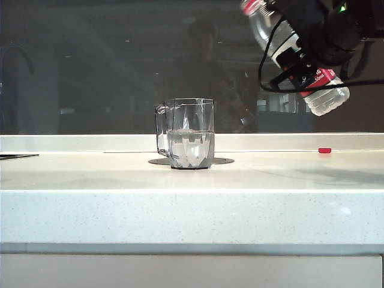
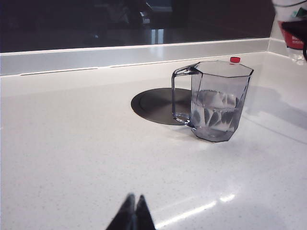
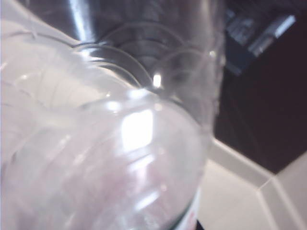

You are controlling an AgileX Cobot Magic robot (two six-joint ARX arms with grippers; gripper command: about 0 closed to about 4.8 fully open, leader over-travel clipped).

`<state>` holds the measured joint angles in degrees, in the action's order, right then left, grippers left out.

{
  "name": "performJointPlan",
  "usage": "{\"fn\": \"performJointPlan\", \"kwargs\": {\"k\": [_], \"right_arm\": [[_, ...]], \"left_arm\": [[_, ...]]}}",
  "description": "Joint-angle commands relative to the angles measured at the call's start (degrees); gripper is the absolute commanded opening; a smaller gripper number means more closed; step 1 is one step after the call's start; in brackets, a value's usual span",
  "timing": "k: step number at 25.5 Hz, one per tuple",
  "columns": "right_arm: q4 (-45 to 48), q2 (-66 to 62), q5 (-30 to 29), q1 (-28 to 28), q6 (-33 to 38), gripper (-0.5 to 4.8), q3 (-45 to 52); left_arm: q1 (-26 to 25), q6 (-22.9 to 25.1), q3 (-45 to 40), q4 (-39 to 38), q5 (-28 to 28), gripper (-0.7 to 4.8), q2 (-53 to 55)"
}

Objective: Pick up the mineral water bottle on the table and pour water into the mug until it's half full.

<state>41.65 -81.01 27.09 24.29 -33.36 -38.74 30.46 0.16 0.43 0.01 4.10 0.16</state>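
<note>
The clear faceted mug (image 1: 191,133) stands mid-table on the pale table (image 1: 90,174), with water (image 1: 191,149) reaching about halfway up; the left wrist view also shows the mug (image 2: 218,103). The mineral water bottle (image 1: 327,96) hangs tilted in the air at the upper right, neck up and towards the mug, base lower. My right gripper (image 1: 303,57) is shut on its labelled middle. In the right wrist view the bottle (image 3: 110,143) fills the picture and hides the fingers. My left gripper (image 2: 134,203) is shut and empty, low over the table, well short of the mug.
A small red cap (image 1: 324,150) lies on the table at the right, near the back ledge (image 1: 72,143). A dark round disc (image 2: 153,103) is set flat into the table beside and under the mug. Dark glass runs behind the ledge.
</note>
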Motion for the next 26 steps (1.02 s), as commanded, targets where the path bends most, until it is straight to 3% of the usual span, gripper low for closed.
{"fn": "performJointPlan", "kwargs": {"k": [1,7,9,14,16,26], "right_arm": [[4.13,1.31,1.62,-0.11,9.73,2.01,2.8],[17.55,1.99,1.4,-2.03,26.51,2.01,13.66],[29.92,1.95,0.94,-4.48,33.59,2.01,20.96],[35.56,0.94,-8.0,-9.29,35.3,2.01,23.82],[38.49,-1.88,-14.36,-12.44,38.23,2.02,23.76],[38.8,-9.99,-16.94,-13.64,39.23,2.02,21.14]], "left_arm": [[0.0,-0.15,0.15,0.48,-0.07,-0.04,0.04],[0.0,-0.17,0.15,0.48,-0.04,-0.04,0.04],[0.0,-0.15,0.15,0.46,-0.11,-0.04,0.04],[0.0,-0.15,0.15,0.46,-0.26,-0.04,0.04],[0.0,-0.15,0.15,0.46,-0.26,-0.04,0.04],[0.0,-0.15,0.15,0.48,-0.26,-0.04,0.04]]}}
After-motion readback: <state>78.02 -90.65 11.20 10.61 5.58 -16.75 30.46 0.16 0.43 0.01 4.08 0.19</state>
